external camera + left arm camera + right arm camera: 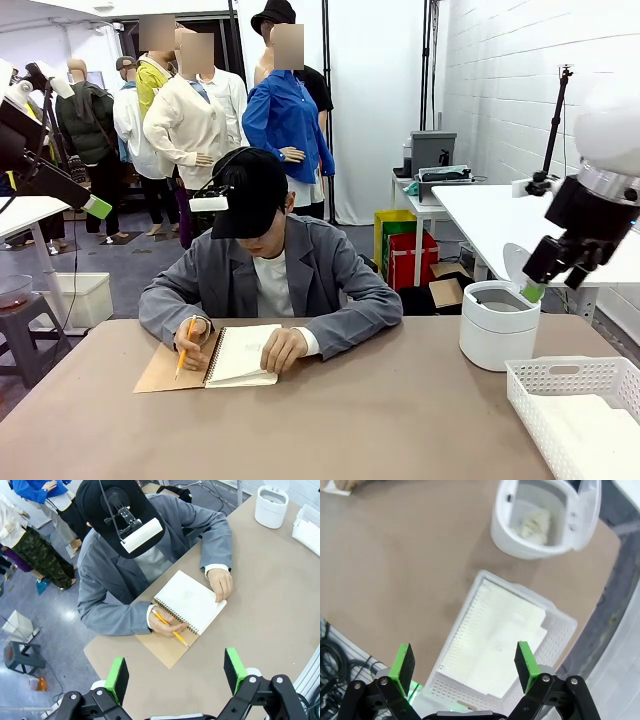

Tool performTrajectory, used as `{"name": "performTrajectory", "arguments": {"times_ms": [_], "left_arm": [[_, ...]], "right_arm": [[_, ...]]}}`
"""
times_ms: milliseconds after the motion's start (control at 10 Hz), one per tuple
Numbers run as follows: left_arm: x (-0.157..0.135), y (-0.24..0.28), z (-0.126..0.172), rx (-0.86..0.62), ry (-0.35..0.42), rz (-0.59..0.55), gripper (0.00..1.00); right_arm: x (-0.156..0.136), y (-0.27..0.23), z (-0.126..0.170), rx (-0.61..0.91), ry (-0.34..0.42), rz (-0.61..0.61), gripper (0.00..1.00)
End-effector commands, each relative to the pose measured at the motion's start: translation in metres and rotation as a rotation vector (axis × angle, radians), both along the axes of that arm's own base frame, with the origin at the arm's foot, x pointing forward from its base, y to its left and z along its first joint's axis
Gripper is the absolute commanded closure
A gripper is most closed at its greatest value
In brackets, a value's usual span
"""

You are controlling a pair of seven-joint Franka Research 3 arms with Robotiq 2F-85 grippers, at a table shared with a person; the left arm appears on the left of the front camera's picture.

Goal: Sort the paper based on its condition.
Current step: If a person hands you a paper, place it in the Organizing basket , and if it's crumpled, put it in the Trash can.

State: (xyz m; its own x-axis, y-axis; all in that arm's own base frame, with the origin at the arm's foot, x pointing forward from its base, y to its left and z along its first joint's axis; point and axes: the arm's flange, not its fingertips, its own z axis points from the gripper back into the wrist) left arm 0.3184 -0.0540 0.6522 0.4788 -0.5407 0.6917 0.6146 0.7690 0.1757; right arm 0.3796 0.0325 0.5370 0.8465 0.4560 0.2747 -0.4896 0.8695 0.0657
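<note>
Lower right of the front view, the basket [565, 364] runs off two edges; marks on the notebook page [192, 600] are too faint to read.

Matt tabletop [380, 410]; smooth plastic bin [497, 340]; wrinkled paper ball [536, 522]; perforated plastic basket [570, 368].

One spiral notebook [192, 600], one pencil [177, 636], one white bin [498, 335], one paper ball [536, 522], one white basket [565, 367]

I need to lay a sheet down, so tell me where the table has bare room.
The widest bare stretch of table lies in the middle, between the notebook and the bin and basket. The near strip in front of the notebook is free too. Crowded: the right end, and the far left where the person writes.
</note>
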Motion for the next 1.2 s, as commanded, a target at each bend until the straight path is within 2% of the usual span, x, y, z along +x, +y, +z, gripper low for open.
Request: {"name": "performTrajectory", "arguments": {"times_ms": [0, 100, 400, 600, 900, 1100], "left_arm": [[0.0, 0.001, 0.0, -0.001, -0.002, 0.002, 0.0], [0.0, 0.001, 0.0, -0.001, -0.002, 0.002, 0.0], [0.0, 0.001, 0.0, -0.001, -0.002, 0.002, 0.0], [0.0, 0.001, 0.0, -0.001, -0.002, 0.002, 0.0], [0.0, 0.001, 0.0, -0.001, -0.002, 0.002, 0.0], [0.0, 0.001, 0.0, -0.001, -0.002, 0.002, 0.0]], "right_arm": [[0.012, 0.011, 0.007, 0.057, -0.048, 0.12, 0.0], [0.023, 0.025, 0.02, 0.12, -0.092, 0.186, 0.0], [0.055, 0.067, 0.05, 0.139, -0.175, 0.422, 0.0], [0.073, 0.097, 0.071, 0.142, -0.212, 0.532, 0.0], [0.084, 0.132, 0.096, 0.195, -0.208, 0.616, 0.0], [0.087, 0.154, 0.107, 0.225, -0.238, 0.648, 0.0]]}}
